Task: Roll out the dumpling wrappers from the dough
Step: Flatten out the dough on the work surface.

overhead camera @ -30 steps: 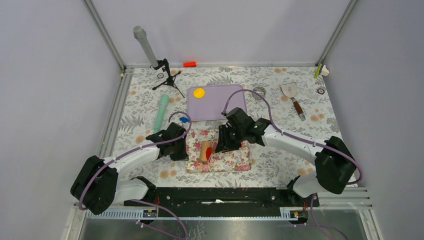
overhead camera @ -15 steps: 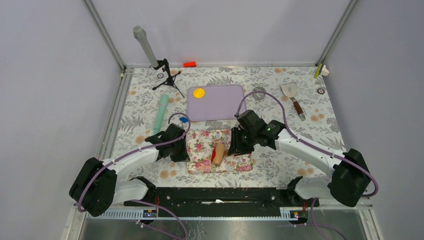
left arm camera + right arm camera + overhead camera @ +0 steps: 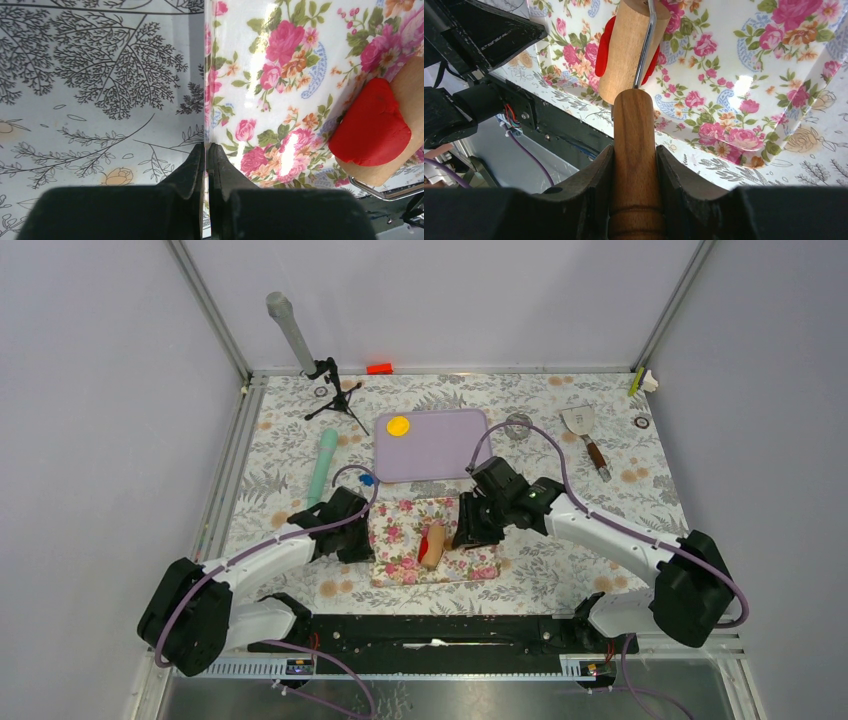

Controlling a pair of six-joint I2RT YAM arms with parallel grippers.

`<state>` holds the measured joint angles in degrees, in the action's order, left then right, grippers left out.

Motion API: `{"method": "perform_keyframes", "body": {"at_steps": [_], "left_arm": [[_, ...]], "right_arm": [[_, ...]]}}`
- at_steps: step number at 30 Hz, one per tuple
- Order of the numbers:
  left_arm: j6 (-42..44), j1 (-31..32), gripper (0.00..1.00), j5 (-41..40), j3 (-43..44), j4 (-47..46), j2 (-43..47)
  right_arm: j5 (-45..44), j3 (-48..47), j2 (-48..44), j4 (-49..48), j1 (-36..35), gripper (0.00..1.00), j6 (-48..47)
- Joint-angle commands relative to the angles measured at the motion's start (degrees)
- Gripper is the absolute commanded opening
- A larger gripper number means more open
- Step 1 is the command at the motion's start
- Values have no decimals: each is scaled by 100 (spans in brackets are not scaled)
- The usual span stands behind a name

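The red dough (image 3: 372, 130) lies on a floral mat (image 3: 400, 550), pressed under the drum of a small wooden roller (image 3: 432, 543); it also shows in the right wrist view (image 3: 604, 47). My right gripper (image 3: 635, 150) is shut on the roller's wooden handle (image 3: 634, 125), just right of the dough in the top view (image 3: 468, 530). My left gripper (image 3: 205, 147) is shut on the mat's left edge (image 3: 207, 75); in the top view (image 3: 362, 543) it sits at that edge. A yellow round wrapper (image 3: 398, 426) lies on a lilac board (image 3: 445, 455). No red wrapper shows.
A mint green stick (image 3: 322, 466), a small tripod (image 3: 335, 395) with a grey tube, a red-orange block (image 3: 379, 368), a scraper (image 3: 585, 435), a round metal piece (image 3: 518, 423) and a small blue item (image 3: 369, 480) lie around the board.
My right gripper has drawn the roller to the right across the dough, then eased back slightly left. The mat has shifted a little to the left with my left gripper.
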<state>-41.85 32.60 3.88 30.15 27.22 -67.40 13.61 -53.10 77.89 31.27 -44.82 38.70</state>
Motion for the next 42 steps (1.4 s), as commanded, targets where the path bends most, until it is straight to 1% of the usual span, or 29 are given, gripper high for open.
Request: {"method": "perform_keyframes", "body": {"at_steps": [1, 11, 18, 24, 28, 36, 42], "left_arm": [[-19, 1, 0, 79, 76, -279, 299], [69, 1, 0, 255, 152, -358, 72], [69, 1, 0, 588, 154, -527, -155], [151, -4, 0, 621, 223, -472, -203], [203, 1, 0, 618, 296, -361, -291], [226, 1, 0, 588, 305, -279, -300], [203, 1, 0, 553, 305, -271, -275]], "right_arm": [[-891, 498, 726, 775, 20, 0, -311], [-808, 477, 837, 492, 2, 0, -225], [-703, 408, 1015, 241, -106, 0, -120], [-761, 242, 1065, 251, -150, 0, -153], [-901, 366, 914, 435, -150, 0, -194], [-1104, 887, 71, 908, -25, 0, -57], [-1182, 899, -104, 1170, 49, 0, -101]]}}
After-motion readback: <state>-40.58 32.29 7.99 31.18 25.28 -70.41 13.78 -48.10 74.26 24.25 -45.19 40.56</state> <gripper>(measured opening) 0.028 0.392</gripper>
